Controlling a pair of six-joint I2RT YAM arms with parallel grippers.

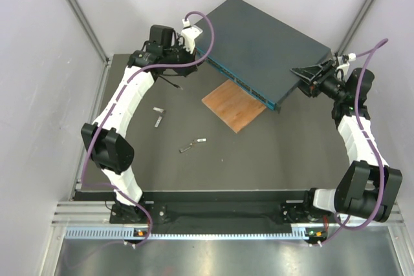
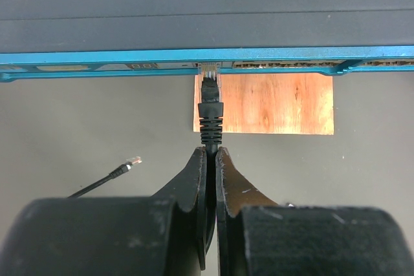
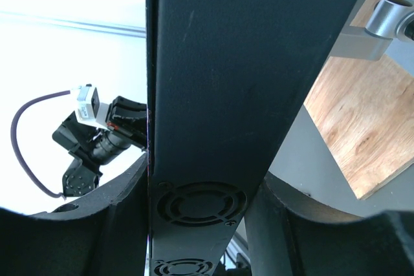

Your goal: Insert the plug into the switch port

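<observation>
Could not tell how deep the plug (image 2: 209,81) sat in the switch port (image 2: 208,65), with the pale tip lost in the socket's shadow, and lost the cable (image 2: 97,185) behind the body of the left gripper (image 2: 211,159). Saw the switch (image 3: 213,63) cut off by the top and bottom edges of the right wrist view, and the right gripper (image 3: 206,172) cut off below. Made out the loose grey pieces (image 1: 158,117) from above only as specks, too small to identify.

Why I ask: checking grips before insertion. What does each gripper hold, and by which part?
Left gripper pinches the cable behind the plug; right gripper clamps the switch at its fan-vented side.
</observation>
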